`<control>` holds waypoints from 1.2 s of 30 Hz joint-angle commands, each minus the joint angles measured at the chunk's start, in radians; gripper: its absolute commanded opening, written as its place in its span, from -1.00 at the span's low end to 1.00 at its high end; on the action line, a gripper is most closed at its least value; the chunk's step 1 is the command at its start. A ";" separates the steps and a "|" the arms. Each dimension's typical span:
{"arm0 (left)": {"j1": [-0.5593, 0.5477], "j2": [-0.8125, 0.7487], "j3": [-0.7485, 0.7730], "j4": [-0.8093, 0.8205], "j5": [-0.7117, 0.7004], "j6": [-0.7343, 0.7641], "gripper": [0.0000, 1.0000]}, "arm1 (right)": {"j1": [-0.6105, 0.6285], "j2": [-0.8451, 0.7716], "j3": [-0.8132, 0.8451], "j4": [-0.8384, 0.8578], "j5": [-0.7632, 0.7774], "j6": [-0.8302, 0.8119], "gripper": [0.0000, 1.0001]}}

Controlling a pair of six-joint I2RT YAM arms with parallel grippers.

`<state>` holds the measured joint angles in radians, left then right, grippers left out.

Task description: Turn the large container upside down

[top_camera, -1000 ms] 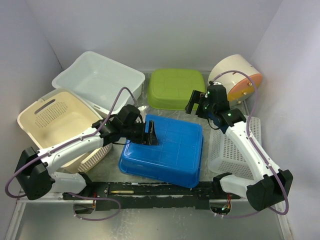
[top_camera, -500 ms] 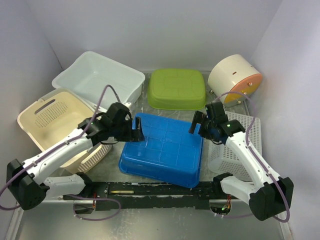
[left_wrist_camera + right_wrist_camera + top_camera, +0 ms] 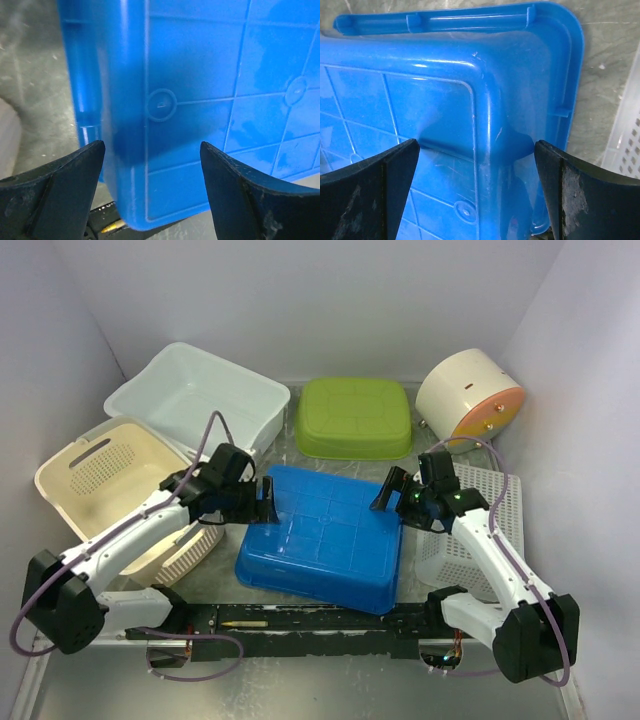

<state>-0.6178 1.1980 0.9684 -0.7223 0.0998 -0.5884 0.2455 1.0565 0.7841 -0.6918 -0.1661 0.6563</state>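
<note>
The large blue container [image 3: 325,538] lies upside down in the middle of the table, its ribbed bottom facing up. My left gripper [image 3: 268,502] is open above its left edge, with the container's corner [image 3: 150,125] between the spread fingers but not touched. My right gripper [image 3: 393,493] is open above its far right corner [image 3: 490,130], the fingers apart on either side. Neither gripper holds anything.
A cream perforated basket [image 3: 120,480] and a white tub [image 3: 195,400] stand at the left. A green upturned container [image 3: 353,417] is at the back, a cream and orange round container [image 3: 470,395] at the back right, a white perforated basket [image 3: 475,530] at the right.
The left gripper has moved outward and the right one has come down, to the container's left and right edges. The container has settled flat, shifted slightly left.
</note>
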 commanded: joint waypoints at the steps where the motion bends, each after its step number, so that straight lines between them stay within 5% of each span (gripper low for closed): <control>1: 0.006 0.043 -0.043 0.083 0.161 0.038 0.75 | -0.005 0.013 -0.020 0.130 -0.119 0.034 1.00; 9: 0.006 0.069 -0.002 0.117 0.176 0.053 0.75 | -0.005 0.102 -0.006 0.267 -0.157 0.088 1.00; 21: -0.043 0.120 -0.016 0.219 0.269 0.044 0.72 | -0.005 0.046 -0.023 0.108 0.076 0.061 1.00; 27: -0.177 0.160 -0.018 0.287 0.230 -0.025 0.72 | -0.006 0.032 0.016 0.067 0.149 0.030 1.00; 36: -0.207 0.160 0.002 0.283 0.178 -0.037 0.73 | -0.005 -0.029 0.029 0.026 0.215 0.054 1.00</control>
<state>-0.7719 1.3319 0.9535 -0.5503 0.1780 -0.6231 0.2218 1.0801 0.8196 -0.6388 0.0910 0.6655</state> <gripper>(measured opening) 0.868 0.999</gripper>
